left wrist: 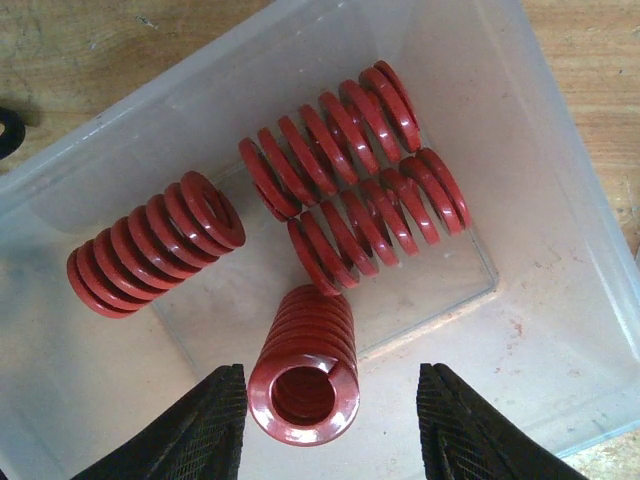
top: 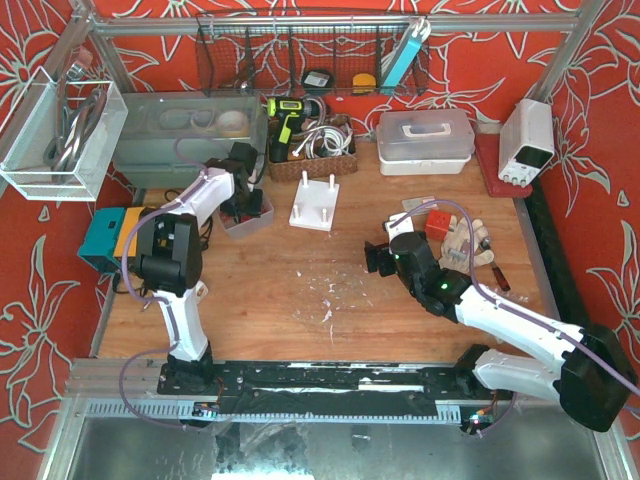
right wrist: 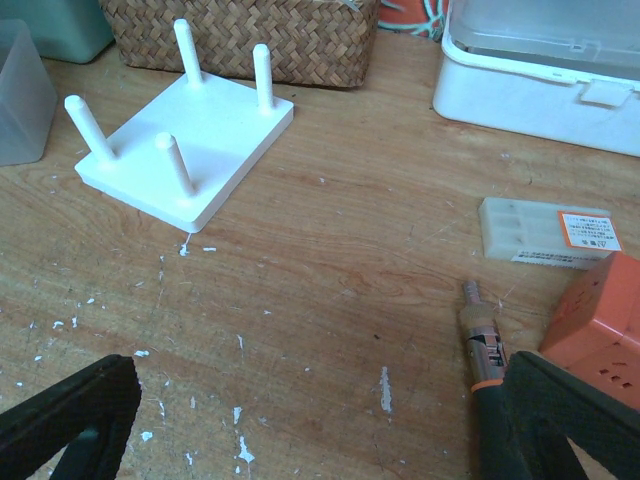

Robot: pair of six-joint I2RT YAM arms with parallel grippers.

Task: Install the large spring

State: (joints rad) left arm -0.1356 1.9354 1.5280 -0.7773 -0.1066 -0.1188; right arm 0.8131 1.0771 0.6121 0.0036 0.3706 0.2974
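Large spring (left wrist: pixel 303 385): standing on end in the clear bin (left wrist: pixel 560 330), between the spread jaws of my left gripper (left wrist: pixel 332 402), ungrasped. My right gripper (right wrist: pixel 320 420) gapes idle. White peg base (right wrist: pixel 205 125) bare; pickup and seating remain.

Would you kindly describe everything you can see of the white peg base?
The peg base is a flat, rectangular white plate, plastic by its look, with four round-tipped pegs standing upright, one near each corner. All four are bare; no spring sits on any. It lies flat on the wooden table, just in front of the wicker basket and apart from the clear bin. Only the table touches it.
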